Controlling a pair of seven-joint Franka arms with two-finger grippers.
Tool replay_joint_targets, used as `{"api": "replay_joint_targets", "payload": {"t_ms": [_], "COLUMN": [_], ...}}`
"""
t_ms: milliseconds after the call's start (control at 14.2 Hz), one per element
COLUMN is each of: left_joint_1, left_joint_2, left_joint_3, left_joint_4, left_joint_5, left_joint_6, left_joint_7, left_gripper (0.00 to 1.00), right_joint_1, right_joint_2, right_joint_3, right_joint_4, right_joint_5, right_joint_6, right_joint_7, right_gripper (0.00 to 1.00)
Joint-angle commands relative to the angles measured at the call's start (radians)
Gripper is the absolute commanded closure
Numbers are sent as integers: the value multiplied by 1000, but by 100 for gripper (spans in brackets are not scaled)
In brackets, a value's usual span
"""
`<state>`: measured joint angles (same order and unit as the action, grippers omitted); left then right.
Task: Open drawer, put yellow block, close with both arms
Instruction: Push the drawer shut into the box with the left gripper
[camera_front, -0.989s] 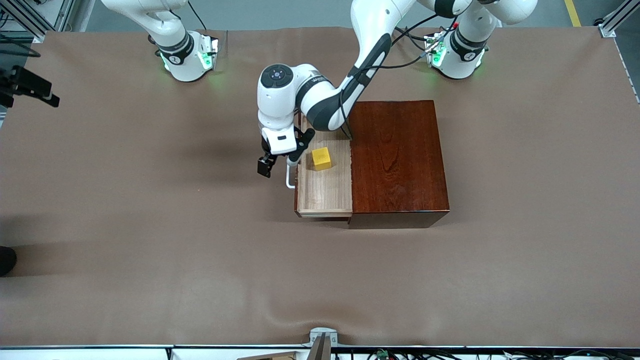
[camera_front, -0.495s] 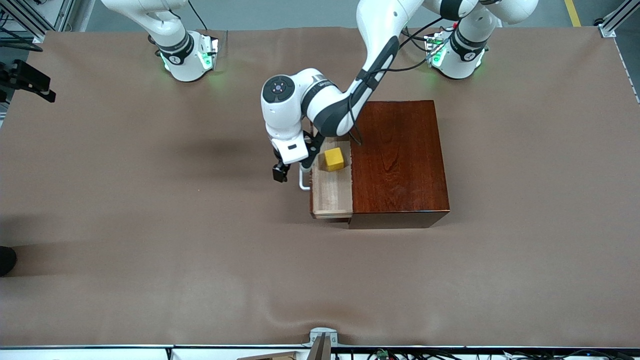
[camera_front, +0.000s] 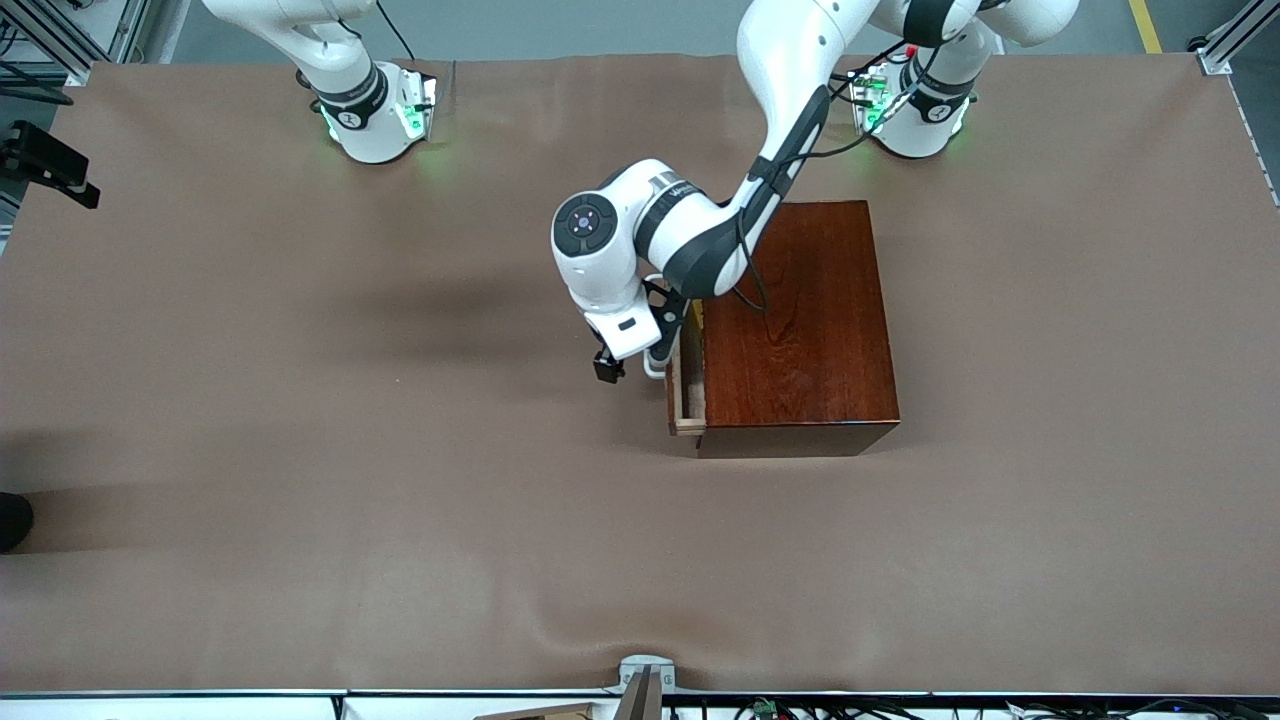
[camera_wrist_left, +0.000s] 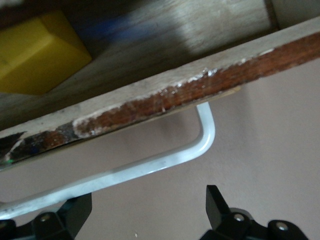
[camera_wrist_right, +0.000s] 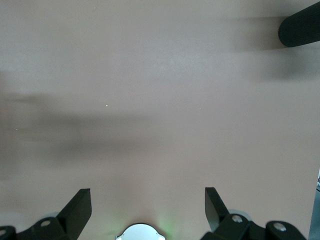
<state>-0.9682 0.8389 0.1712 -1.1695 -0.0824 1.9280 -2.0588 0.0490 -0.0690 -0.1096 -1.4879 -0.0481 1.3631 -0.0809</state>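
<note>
We start at our left gripper (camera_front: 625, 362), which sits at the white handle (camera_front: 655, 362) of the drawer (camera_front: 686, 385). In the left wrist view its fingers (camera_wrist_left: 217, 205) are spread wide and grasp nothing; the handle bar (camera_wrist_left: 150, 167) runs crosswise just ahead of them. From the hand, the drawer front and the reddish-brown box (camera_front: 795, 320) lie toward the left arm's end of the table, so we judge the coming push runs straight along that line, square to the handle's long axis. Only a thin strip of drawer shows outside the box. The yellow block (camera_wrist_left: 37, 55) rests inside the drawer, just past its front board. Our right gripper (camera_wrist_right: 145, 210) waits with fingers wide apart over bare table, holding nothing, well away from the box; the left hand is clearly the nearer one.
</note>
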Motion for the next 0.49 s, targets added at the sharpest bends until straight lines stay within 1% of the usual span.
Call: {"api": "replay_joint_targets", "payload": {"t_ms": [0,424], "left_joint_1": [29,58], "left_joint_2": [-26,-50], "left_joint_3": [13,14], "left_joint_4": [-16,-18], "left_joint_5": [0,4], "left_joint_6": [-46,-144], "left_joint_7": [45,45], "left_gripper": [0,0], "right_joint_1": [-11,-12], "right_joint_2": [9,9], "right_joint_3": [7,7], "right_joint_4": [23,23], "right_joint_5": [60,68], "right_joint_6": [1,7], "right_joint_7": [-13,-14], "right_gripper": [0,0]}}
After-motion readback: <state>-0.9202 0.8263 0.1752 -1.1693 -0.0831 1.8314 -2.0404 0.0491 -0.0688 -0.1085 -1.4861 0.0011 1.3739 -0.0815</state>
